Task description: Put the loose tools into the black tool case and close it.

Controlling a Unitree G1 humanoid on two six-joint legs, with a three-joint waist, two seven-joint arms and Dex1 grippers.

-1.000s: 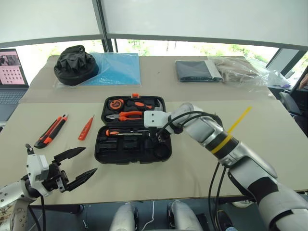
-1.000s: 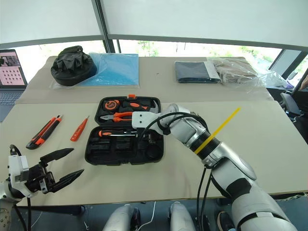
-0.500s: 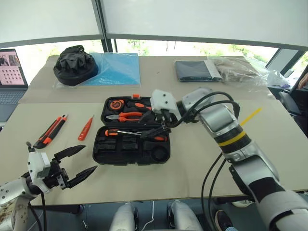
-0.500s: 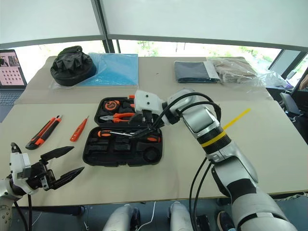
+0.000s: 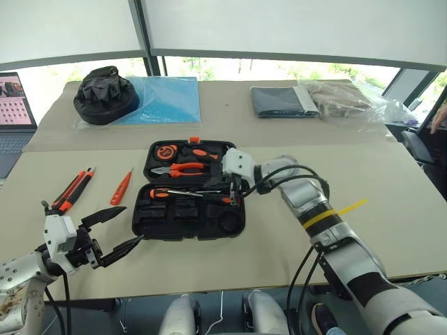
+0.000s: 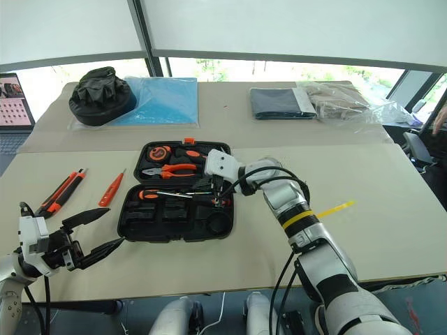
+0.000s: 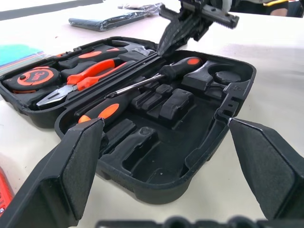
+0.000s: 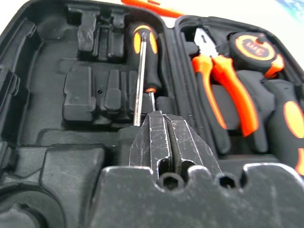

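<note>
On the bench [image 5: 391,209] we see the black tool case [image 5: 190,190] lying open, two black-and-orange screwdrivers [image 5: 194,195] seated in its near half. Our right tool [image 5: 234,190] hovers over them with its fingers pressed together, holding nothing. Our left tool [image 5: 112,231] waits wide open near the case's front corner. The utility knife [image 5: 71,190] and slim orange screwdriver [image 5: 121,187] lie loose beside each other, left of the case. We judge both light, rigid and smooth; each is best pinched across its mid-handle. The case lid looks stiff and hinged: push at its far edge.
</note>
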